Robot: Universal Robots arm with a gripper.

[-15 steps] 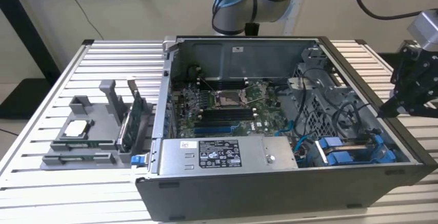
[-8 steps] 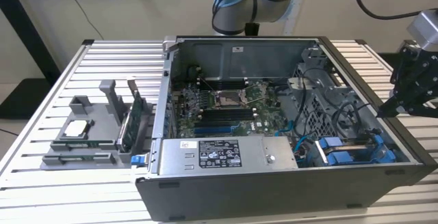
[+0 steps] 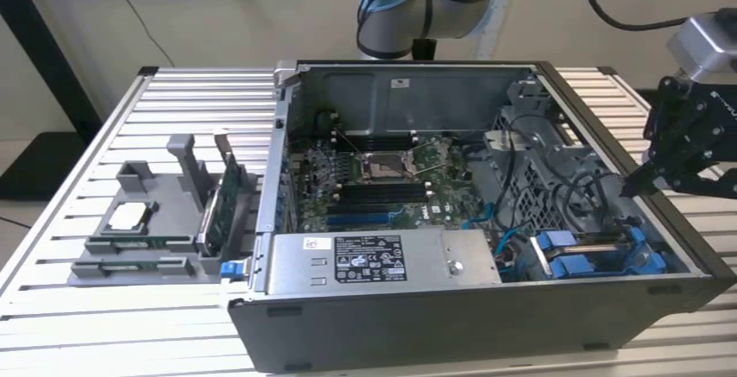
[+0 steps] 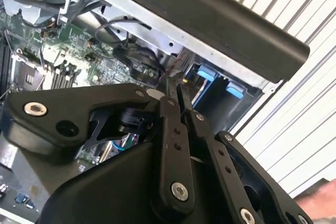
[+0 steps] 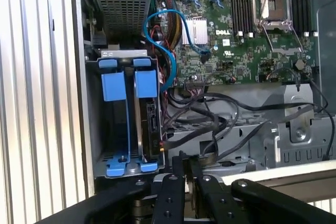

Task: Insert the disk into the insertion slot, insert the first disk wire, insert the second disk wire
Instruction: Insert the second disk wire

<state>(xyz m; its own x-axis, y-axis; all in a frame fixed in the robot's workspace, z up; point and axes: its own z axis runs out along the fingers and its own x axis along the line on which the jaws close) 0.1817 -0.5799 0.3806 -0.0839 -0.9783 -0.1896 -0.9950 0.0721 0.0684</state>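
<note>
The insertion slot (image 5: 122, 121) is a grey metal drive bay with blue plastic fittings in the corner of the open computer case; it also shows in the exterior view as the bay (image 3: 589, 254) at the right. A dark disk (image 5: 151, 124) sits in one of its blue carriers. Loose black wires (image 5: 210, 124) run beside the disk's end; I cannot tell whether any is plugged in. My black gripper (image 3: 633, 189) hangs above the case's wall on the exterior view's right, over the bay. Its fingers (image 4: 171, 103) are shut together, with a black wire between them.
The motherboard (image 3: 381, 174) fills the case floor, with a blue cable (image 5: 163, 40) looping over it. A grey power supply (image 3: 368, 260) lies along the near wall. A grey holder (image 3: 155, 222) with parts stands on the slatted table at the exterior view's left.
</note>
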